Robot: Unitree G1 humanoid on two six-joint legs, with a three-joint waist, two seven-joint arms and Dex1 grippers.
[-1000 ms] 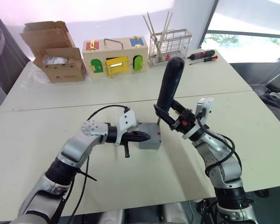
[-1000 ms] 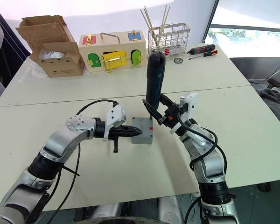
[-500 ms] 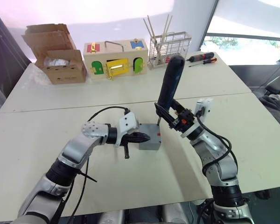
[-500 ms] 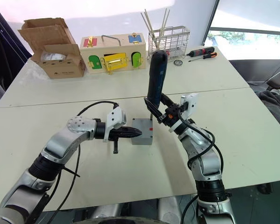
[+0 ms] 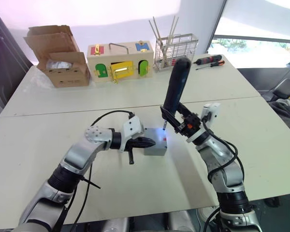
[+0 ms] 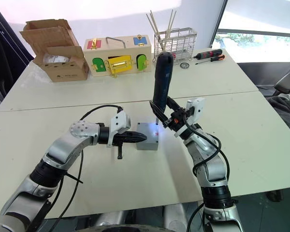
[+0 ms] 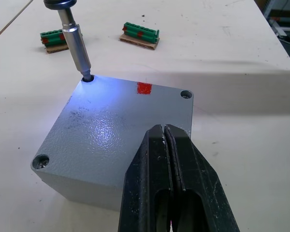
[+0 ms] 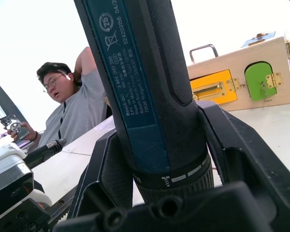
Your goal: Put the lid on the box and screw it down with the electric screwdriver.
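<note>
The grey box (image 5: 155, 146) stands mid-table with the lid (image 7: 108, 137) lying on top of it; a red mark (image 7: 144, 88) shows near the lid's right edge. My left gripper (image 7: 164, 129) is shut with nothing between its fingers, and its tips rest on the lid's near edge. My right gripper (image 5: 176, 119) is shut on the electric screwdriver (image 5: 177, 83), holding it upright over the box. Its metal bit (image 7: 78, 49) stands in one corner screw hole, where a blue-white light glows on the lid. Two other corner holes show.
Along the far table edge stand a brown cardboard box (image 5: 58, 55), a wooden box with coloured doors (image 5: 118, 60), a wire rack (image 5: 175, 48) holding sticks, and hand screwdrivers (image 5: 209, 59). Two green terminal blocks (image 7: 140, 34) lie beyond the box. A seated person (image 8: 70, 108) is behind.
A blue-white light has come on at the bit's tip on the lid. Both arms and the box stay where they were.
</note>
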